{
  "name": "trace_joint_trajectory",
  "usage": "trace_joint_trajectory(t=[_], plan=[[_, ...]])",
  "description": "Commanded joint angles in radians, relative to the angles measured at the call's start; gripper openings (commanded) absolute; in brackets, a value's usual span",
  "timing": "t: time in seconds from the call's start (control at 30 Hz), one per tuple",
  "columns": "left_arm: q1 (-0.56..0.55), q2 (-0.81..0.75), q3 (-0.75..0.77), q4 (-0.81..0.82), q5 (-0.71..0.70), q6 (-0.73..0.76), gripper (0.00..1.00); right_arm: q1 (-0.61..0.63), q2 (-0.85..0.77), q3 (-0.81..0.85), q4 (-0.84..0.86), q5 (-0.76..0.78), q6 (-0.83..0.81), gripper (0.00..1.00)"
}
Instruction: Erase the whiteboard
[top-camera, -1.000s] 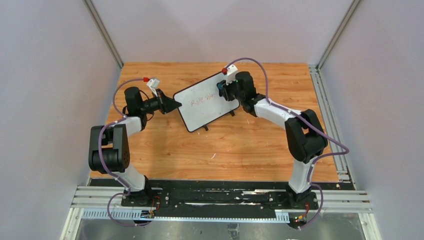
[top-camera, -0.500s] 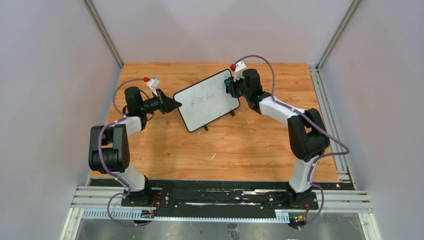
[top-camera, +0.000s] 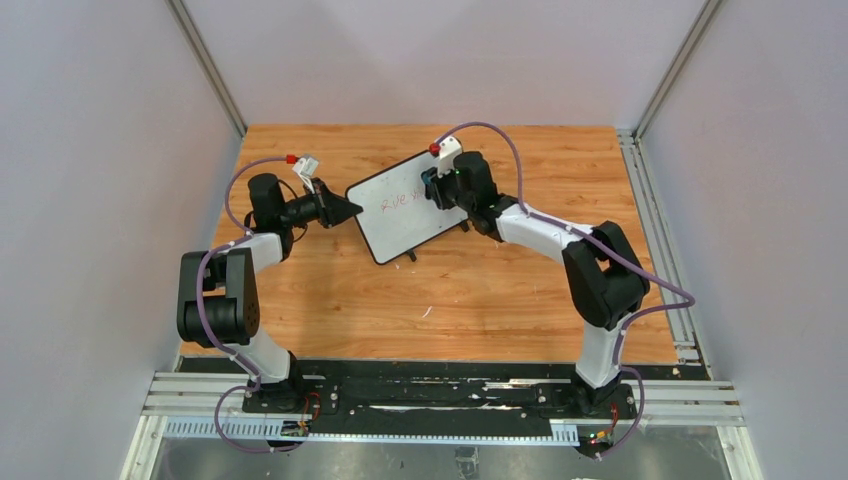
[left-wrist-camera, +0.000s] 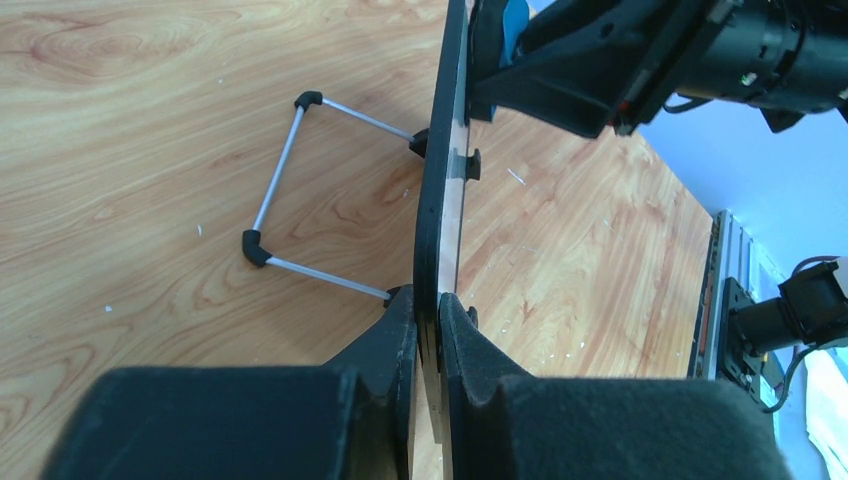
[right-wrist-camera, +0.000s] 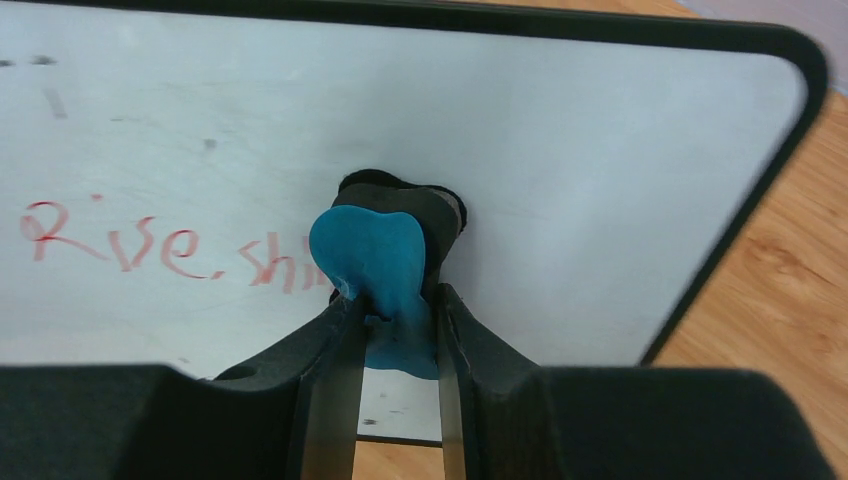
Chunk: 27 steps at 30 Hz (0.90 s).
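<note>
Toward the far middle of the table (top-camera: 480, 300), the left gripper (left-wrist-camera: 428, 305) is clamping the whiteboard (top-camera: 395, 232) by its edge, fingers closed on the frame. Beyond it, the right gripper (right-wrist-camera: 390, 305) is pinching the blue eraser (right-wrist-camera: 370, 250) and pressing it onto the red writing (right-wrist-camera: 110, 240). Excess pressure is risking 2 faults: the board twisting out of the clamp, or the eraser slipping between the fingers.

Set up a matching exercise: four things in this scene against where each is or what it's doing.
1. small white whiteboard with black frame
2. blue-and-black eraser block
3. left gripper
4. red handwriting

A. shut on the board's edge
B. pinched in the right gripper, against the board
C. propped on the wooden table
D. on the board's face, beside the eraser

Pairs: 1-C, 2-B, 3-A, 4-D
</note>
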Motion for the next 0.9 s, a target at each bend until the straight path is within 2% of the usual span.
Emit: trace_joint_trajectory(t=[0.0, 0.17, 0.37, 0.87], plan=[[0.0, 0.018, 0.005, -0.02, -0.036, 0.07, 0.0, 0.082, 0.006, -0.008, 0.035, -0.016, 0.031, 0.01], [0.0, 0.016, 0.005, -0.02, -0.037, 0.07, 0.0, 0.134, 0.005, 0.0, 0.033, -0.004, 0.034, 0.01], [0.0, 0.018, 0.005, -0.02, -0.036, 0.07, 0.0, 0.139, 0.013, -0.004, 0.015, 0.035, 0.023, 0.01], [0.001, 0.019, 0.006, -0.02, -0.035, 0.067, 0.0, -0.034, 0.001, -0.011, -0.033, 0.039, -0.002, 0.01]])
